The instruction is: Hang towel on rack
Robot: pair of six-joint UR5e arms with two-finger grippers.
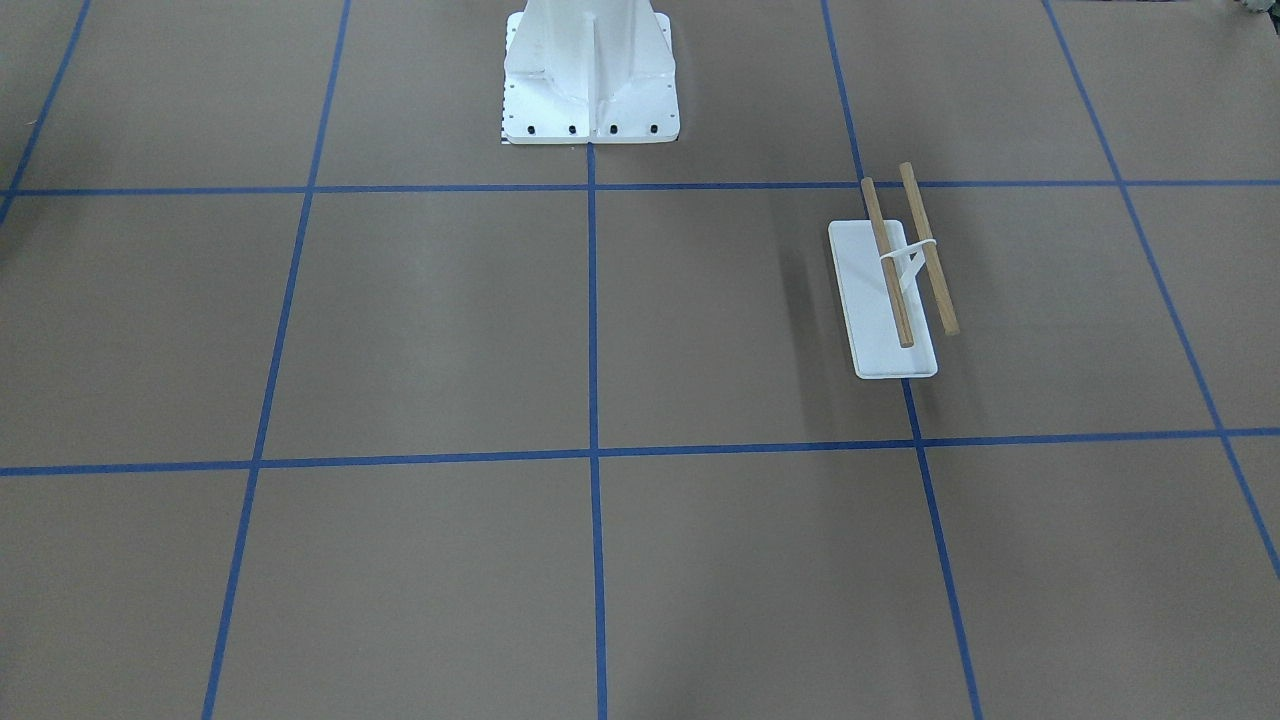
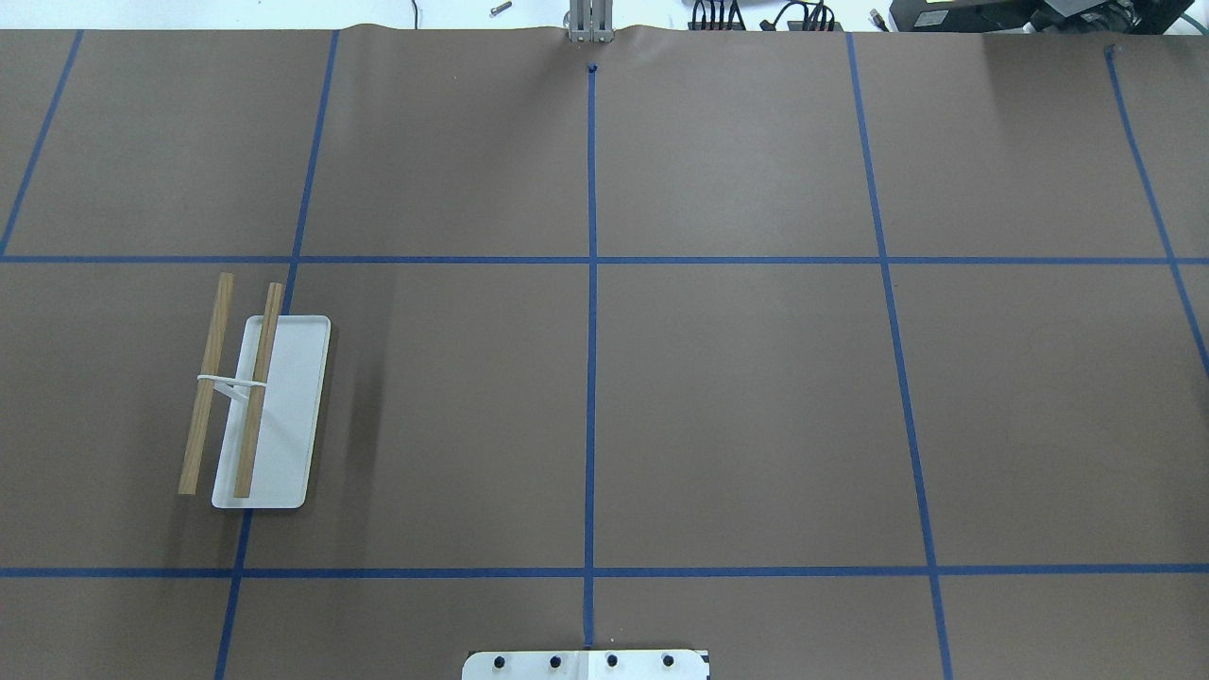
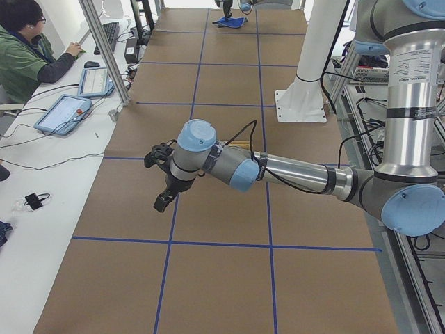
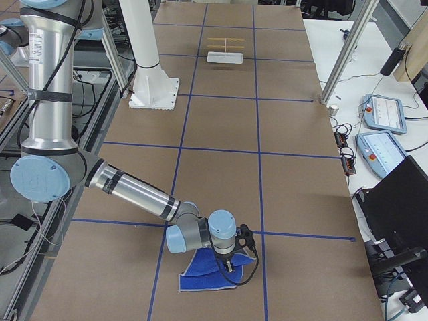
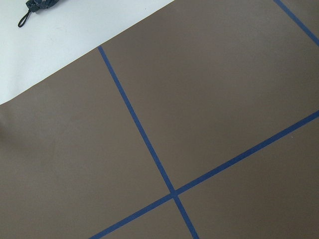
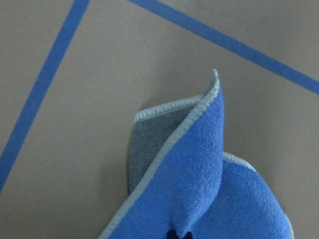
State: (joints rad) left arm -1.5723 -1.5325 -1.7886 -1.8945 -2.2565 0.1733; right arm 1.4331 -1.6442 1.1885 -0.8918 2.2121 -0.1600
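Note:
The rack [image 1: 905, 262], a white base with two wooden dowels, stands empty on the robot's left half of the table; it also shows in the overhead view [image 2: 247, 397] and far off in the exterior right view [image 4: 226, 48]. The blue towel [image 4: 200, 273] lies at the table's right end. My right gripper [image 4: 227, 264] is down on it. In the right wrist view the towel [image 6: 199, 189] is pinched up into a fold with its grey face showing. My left gripper [image 3: 162, 202] hovers over bare table; I cannot tell whether it is open or shut.
The big white bolted pedestal [image 1: 590, 80] stands at the robot's edge of the table. Blue tape lines grid the brown table cover [image 2: 737, 397]. An operator [image 3: 28, 49] sits at a side desk with tablets [image 3: 62, 113]. Metal frame posts [image 4: 344, 50] stand along that edge.

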